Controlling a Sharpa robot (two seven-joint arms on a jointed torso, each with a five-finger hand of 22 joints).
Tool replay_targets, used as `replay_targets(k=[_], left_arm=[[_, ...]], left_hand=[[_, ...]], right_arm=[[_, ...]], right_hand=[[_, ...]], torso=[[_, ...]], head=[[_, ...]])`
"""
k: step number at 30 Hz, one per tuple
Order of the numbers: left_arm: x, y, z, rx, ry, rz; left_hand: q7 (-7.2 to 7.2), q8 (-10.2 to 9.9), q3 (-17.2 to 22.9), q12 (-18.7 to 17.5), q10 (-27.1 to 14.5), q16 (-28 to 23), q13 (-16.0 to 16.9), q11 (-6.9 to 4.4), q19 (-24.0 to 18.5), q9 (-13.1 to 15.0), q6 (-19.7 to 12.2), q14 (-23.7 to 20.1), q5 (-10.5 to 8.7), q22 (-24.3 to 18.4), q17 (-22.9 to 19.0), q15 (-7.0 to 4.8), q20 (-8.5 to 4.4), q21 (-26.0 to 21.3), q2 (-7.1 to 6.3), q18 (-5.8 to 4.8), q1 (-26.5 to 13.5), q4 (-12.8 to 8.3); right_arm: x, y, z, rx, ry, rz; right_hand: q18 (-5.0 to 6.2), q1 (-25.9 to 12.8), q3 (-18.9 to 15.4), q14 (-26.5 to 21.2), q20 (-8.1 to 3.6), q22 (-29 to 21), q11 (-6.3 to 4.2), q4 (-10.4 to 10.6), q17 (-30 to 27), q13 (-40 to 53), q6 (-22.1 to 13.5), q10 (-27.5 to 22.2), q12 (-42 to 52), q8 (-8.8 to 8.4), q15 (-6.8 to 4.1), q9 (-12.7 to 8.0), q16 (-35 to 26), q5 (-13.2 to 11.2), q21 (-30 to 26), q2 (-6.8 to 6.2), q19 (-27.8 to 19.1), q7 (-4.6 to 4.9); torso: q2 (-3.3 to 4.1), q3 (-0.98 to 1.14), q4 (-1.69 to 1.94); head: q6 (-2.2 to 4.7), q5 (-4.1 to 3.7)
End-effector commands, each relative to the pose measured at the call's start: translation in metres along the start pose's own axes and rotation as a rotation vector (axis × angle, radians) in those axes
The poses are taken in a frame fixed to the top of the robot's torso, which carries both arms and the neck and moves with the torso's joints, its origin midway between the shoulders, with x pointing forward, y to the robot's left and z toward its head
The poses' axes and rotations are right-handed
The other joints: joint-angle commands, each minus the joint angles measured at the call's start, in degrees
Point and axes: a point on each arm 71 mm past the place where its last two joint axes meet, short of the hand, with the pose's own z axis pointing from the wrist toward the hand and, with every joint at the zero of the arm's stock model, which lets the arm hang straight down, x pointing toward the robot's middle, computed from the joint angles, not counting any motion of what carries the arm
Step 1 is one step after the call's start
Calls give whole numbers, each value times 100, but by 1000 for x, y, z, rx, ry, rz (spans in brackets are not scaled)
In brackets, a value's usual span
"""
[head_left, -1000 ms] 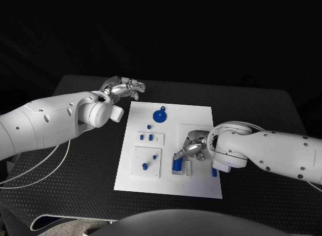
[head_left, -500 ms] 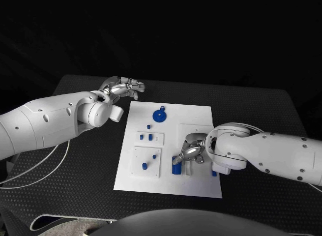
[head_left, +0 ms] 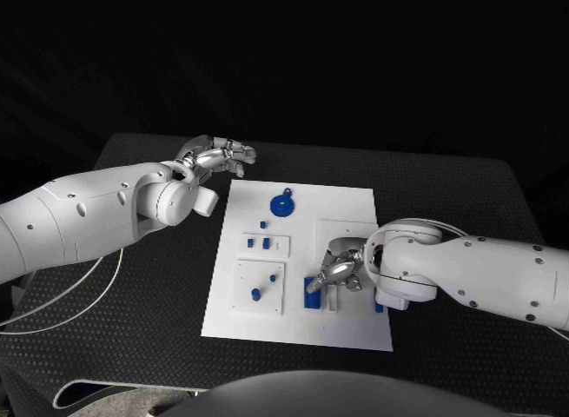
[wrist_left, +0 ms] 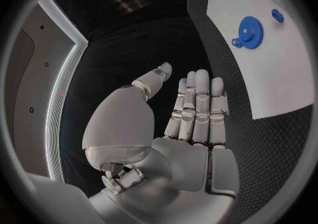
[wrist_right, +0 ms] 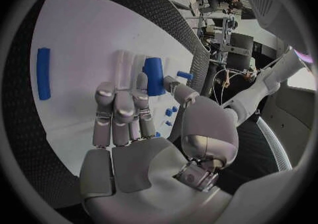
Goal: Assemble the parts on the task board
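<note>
White and matte, the rectangular task board is seen at the centre of the head view, laid flat on a black table with a fine woven texture. A round blue gear with a toothed rim is set near the board's upper edge, and small blue pegs are stood in raised white blocks at the board's left middle. At the lower centre of the frame, the right hand, silver and glossy, is lowered over a blue rectangular block beside a grooved white fixture; its fingertips are seen close to the block, but whether the block is grasped cannot be told. In the right wrist view the block is shown upright just past the extended fingers, with a slim blue bar lying flat well apart. The left hand is held off the board at the upper left, empty, its fingers loosely spread.
</note>
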Motion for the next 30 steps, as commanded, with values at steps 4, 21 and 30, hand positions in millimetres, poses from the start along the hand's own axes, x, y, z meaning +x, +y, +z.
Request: replay_targets(k=[4, 21, 30], left_arm=[[1, -1, 0, 4, 13, -6], [0, 0, 0, 0, 9, -5], [-3, 0, -1, 0, 3, -4]], left_hand=[[-3, 25, -14, 37, -45, -27, -6, 15, 41, 8, -53, 2, -25, 103, 7, 23, -54, -26, -5, 76, -53, 44], [19, -5, -16, 35, -65, -33, -10, 21, 39, -4, -110, -3, -25, 105, 9, 27, -52, -34, -21, 78, -72, 77], [21, -6, -16, 36, -67, -34, -10, 21, 37, -4, -114, -5, -25, 105, 9, 28, -51, -35, -22, 78, -72, 82]], right_arm=[[7, -11, 2, 23, -15, -41], [-10, -20, -19, -127, -242, -139], [-21, -20, -32, -376, -401, -253]], right_hand=[[194, -153, -3, -57, 8, -20, -17, 138, -13, 15, -37, -44, -33, -120, -1, -12, -50, -87, 33, -96, -43, 37], [194, -530, -1465, -156, -141, -92, -32, -566, -18, 71, -172, -133, -73, -164, -38, 76, -109, 412, -2, 145, -184, 26], [192, 530, -1433, -247, -119, -146, 115, -1118, -33, 105, -565, -257, -88, -375, 94, 26, -191, 619, -59, 50, -259, 181]], torso=[[-2, 1, 3], [1, 4, -3], [2, 1, -8]], head=[[-4, -6], [22, 20], [33, 23]])
